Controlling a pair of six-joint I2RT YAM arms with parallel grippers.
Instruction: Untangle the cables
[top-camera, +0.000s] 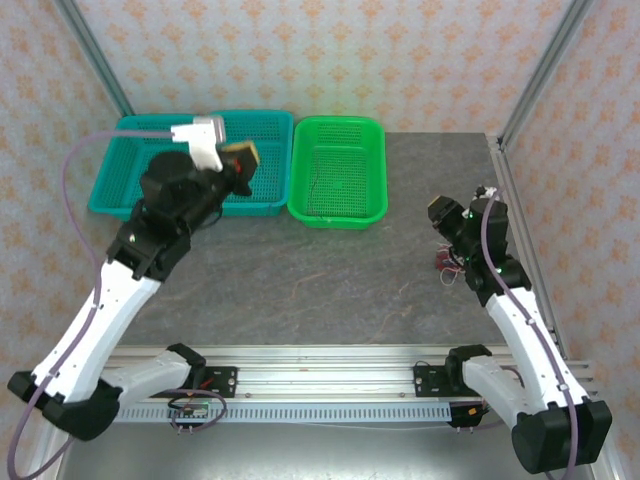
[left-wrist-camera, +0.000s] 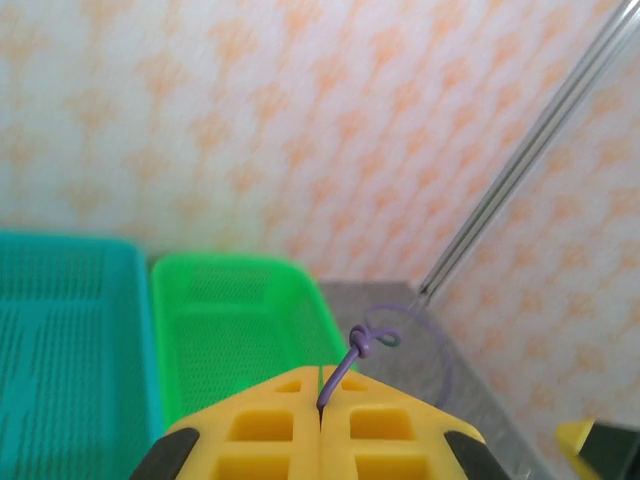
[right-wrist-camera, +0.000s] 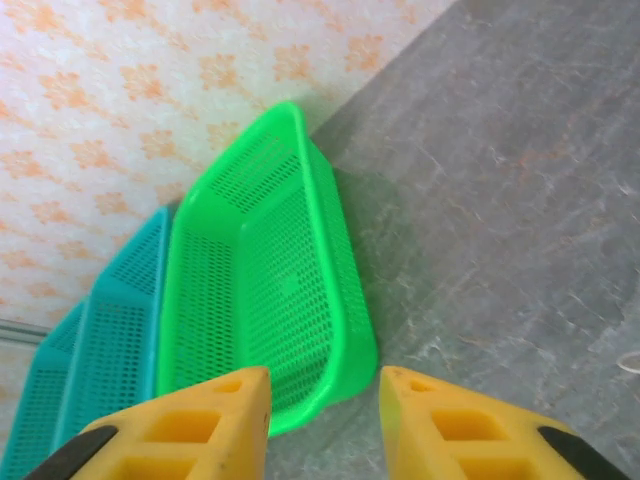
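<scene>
Pinching a thin purple wire (left-wrist-camera: 352, 352), the left claw (left-wrist-camera: 320, 380) has its yellow fingers pressed fully together. The wire comes up out of the seam at the tips, makes a small knot-like curl just above them, then loops away to the claw's right. The top view puts the left claw (top-camera: 243, 155) raised over the teal plastic mesh basket (top-camera: 110, 185); the wire is too thin to make out there. Ahead of this claw and below it sits the green plastic mesh basket (left-wrist-camera: 230, 265), with the teal basket (left-wrist-camera: 60, 242) right against it on the claw's left.

On the right claw (right-wrist-camera: 325, 390) the yellow fingers are parted with a clear gap and nothing between them. The grey stone-look counter (right-wrist-camera: 520, 180) shows through the gap. The green basket (right-wrist-camera: 335, 260) lies ahead of this claw and to its left, the teal one (right-wrist-camera: 120, 330) beyond that.

From above, the right claw (top-camera: 440, 212) hangs well above the counter (top-camera: 330, 280), well apart from the green basket (top-camera: 338, 216) on its left. A small tangle of thin red and white wires (top-camera: 447, 265) lies on the counter just behind the right claw's tips, close beside its wrist. Whether the tangle touches the arm, cannot tell.
</scene>
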